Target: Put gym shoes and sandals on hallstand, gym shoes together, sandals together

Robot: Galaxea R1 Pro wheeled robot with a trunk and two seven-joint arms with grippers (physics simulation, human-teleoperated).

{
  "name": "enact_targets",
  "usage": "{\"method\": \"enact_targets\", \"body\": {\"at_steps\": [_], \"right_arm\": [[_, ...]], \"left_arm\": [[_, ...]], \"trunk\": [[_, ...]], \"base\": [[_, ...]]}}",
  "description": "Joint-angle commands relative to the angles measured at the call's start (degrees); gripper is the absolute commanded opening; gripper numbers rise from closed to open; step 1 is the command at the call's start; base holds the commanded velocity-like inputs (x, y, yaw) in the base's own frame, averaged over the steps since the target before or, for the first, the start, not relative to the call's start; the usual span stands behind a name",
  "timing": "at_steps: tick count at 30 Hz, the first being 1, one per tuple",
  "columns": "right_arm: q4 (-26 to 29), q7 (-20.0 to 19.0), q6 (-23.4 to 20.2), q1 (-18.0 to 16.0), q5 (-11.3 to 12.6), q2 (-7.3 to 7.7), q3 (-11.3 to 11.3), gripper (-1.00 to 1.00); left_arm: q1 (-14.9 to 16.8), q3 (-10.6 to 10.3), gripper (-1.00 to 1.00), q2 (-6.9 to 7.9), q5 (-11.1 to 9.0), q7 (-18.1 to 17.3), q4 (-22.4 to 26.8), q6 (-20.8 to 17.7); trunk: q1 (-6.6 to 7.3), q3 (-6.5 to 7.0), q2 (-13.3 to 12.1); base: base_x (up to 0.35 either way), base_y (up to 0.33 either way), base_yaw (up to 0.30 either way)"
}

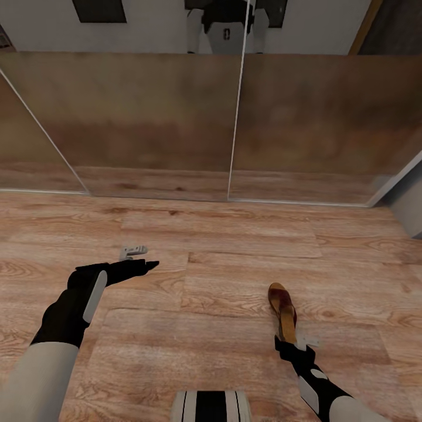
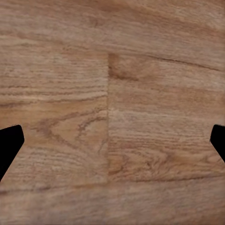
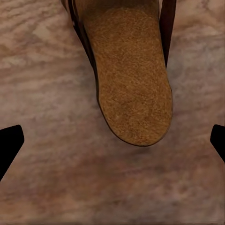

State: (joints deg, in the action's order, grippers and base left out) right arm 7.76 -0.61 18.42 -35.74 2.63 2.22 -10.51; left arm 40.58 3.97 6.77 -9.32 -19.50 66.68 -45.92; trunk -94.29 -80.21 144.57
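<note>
Hovering spread wide, the right hand (image 3: 112, 140) frames a sandal's (image 3: 129, 79) heel (tan footbed up), untouched.

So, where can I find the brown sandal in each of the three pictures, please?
Head view: the sandal lies on the wood floor, lower right of centre, just ahead of the right hand.
Left wrist view: the sandal is not in this picture.
Right wrist view: its tan footbed reaches down from the top edge, heel end nearest.
Shared landmark: the wood floor.
</note>
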Motion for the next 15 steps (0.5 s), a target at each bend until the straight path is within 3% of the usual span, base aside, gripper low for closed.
{"method": "enact_targets", "body": {"at_steps": [1,5,15], "right_arm": [[-0.05,-0.05,0.21,-0.03,0.27,0.04,-0.03,1.00],[-0.04,-0.02,0.21,-0.03,0.27,0.06,-0.03,1.00],[-0.02,0.04,0.21,-0.03,0.27,0.10,-0.04,1.00]], "left_arm": [[0.03,0.08,1.00,-0.01,-0.35,-0.01,0.03,-0.40],[0.03,0.08,1.00,-0.01,-0.35,-0.01,0.03,-0.40],[0.03,0.05,1.00,-0.01,-0.35,-0.01,0.03,-0.40]], "trunk": [[-0.01,-0.29,0.03],[-0.12,-1.41,0.08],[-0.12,-1.64,0.08]], "base": [[0.000,0.000,0.000],[0.000,0.000,0.000],[0.000,0.000,0.000]]}}
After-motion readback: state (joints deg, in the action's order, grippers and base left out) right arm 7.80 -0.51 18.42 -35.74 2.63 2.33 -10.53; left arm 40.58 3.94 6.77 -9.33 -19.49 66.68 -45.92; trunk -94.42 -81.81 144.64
